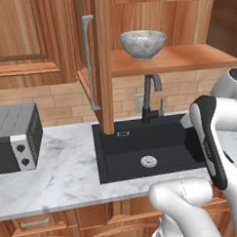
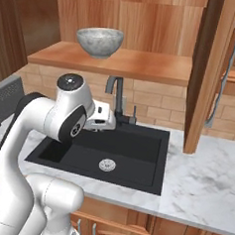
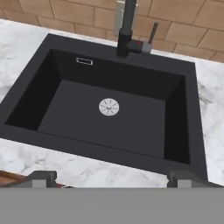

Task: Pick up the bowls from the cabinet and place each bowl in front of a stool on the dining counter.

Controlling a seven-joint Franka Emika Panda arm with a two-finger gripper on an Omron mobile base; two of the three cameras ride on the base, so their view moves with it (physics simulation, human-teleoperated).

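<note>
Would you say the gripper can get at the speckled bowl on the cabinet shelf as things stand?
Probably yes. The cabinet door is swung open, and the speckled bowl sits alone near the shelf's front edge. The open gripper hangs lower down, over the black sink, so the arm must first rise past the faucet.

A speckled grey-white bowl [image 1: 143, 43] stands upright, mouth up, on the inner shelf of the reddish-brown cabinet [image 1: 176, 59], door swung open at its nine o'clock. The bowl looks empty, though its inside is hard to see.
</note>
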